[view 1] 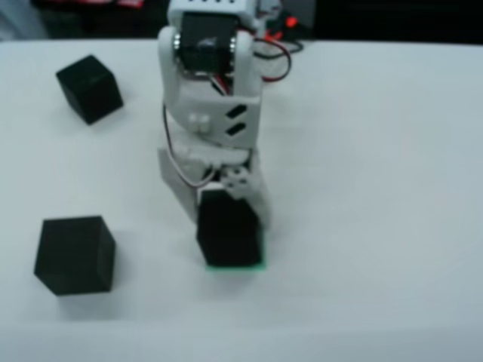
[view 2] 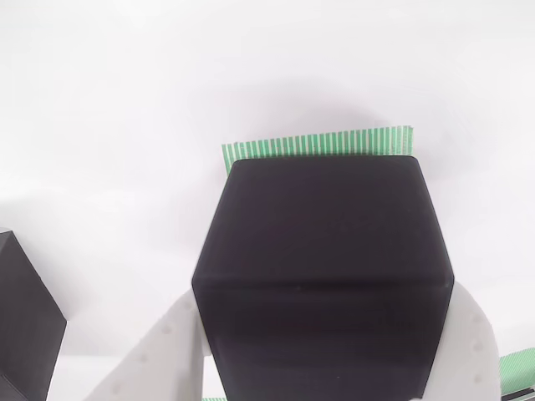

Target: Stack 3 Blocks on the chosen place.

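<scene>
Squarely on the green striped patch (view 2: 318,142) sits a matte black block (view 1: 229,230), plain and unmarked, its edges softly rounded in the view that rides on the gripper. The white gripper (view 1: 226,204) is closed against its two sides, holding it. Two more black blocks, the near-left block (view 1: 74,254) and the far-left block (view 1: 89,88), rest apart on the white table (view 1: 377,188) in the front view.

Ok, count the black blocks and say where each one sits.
3. In the front view, one block sits far left on the table, one near left, and one stands on the green patch between the gripper fingers. None looks hidden.
</scene>
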You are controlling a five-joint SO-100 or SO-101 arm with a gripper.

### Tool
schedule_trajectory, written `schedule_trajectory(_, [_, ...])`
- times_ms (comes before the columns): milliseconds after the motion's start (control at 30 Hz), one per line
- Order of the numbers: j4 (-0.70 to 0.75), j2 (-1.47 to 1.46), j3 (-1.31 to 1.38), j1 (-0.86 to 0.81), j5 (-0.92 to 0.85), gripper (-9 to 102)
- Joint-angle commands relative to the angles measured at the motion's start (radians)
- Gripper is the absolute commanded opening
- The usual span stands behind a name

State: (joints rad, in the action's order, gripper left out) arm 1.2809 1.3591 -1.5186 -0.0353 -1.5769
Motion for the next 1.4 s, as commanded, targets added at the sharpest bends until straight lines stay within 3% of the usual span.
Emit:
schedule_trajectory(0, [-0.018, -0.002, 0.048, 0.002, 0.006, 17])
schedule_trajectory(500, [-0.055, -0.018, 0.003, -0.006, 0.006, 17])
schedule_trajectory(967, [-0.038, 0.005, -0.043, -0.006, 0.000, 38])
schedule_trajectory(1367, [-0.009, 0.209, -0.107, -0.037, -0.009, 38])
